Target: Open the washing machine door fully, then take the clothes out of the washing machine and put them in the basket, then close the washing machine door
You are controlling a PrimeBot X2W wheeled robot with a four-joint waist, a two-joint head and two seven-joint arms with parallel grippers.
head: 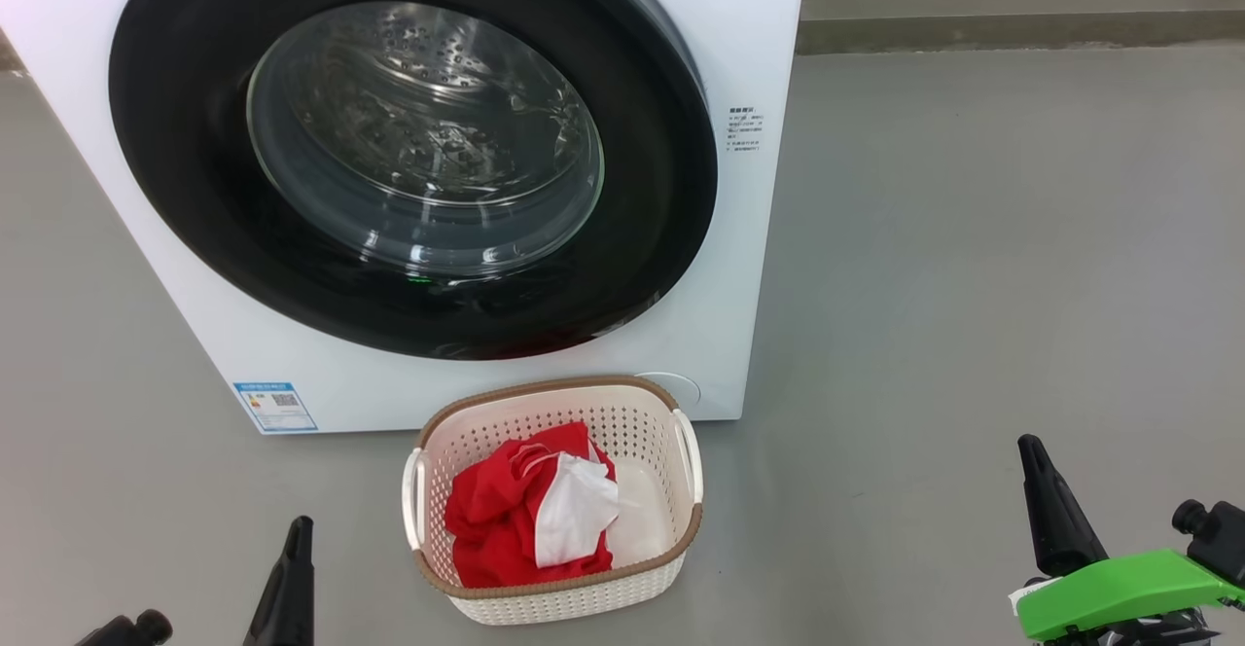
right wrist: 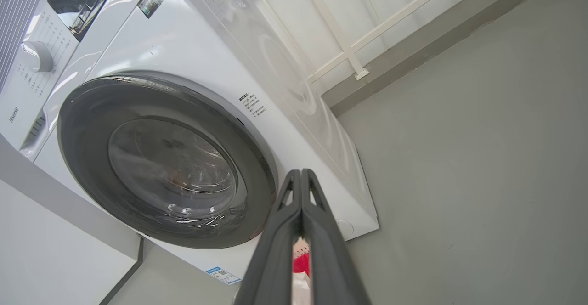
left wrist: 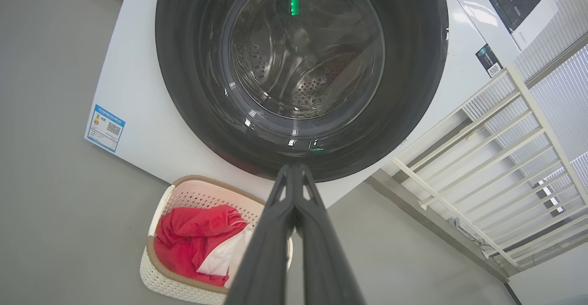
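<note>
My left tool (left wrist: 294, 169) and right tool (right wrist: 301, 172) were clenched empty, with red-and-white fabric clothes (head: 496, 512) in the cream perforated plastic basket (head: 574, 605) before the white washing machine (head: 751, 257).

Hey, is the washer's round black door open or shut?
Shut: the round black-rimmed glass door sits flush against the white washing machine.

From the head: looks forward and down, close on the washing machine door (head: 418, 150) at 11 o'clock, the basket (head: 574, 609) at 6. From the left wrist: faces the door squarely, at 12, basket at 7. From the right wrist: faces it obliquely, at 9. Shares the door across all three.
</note>
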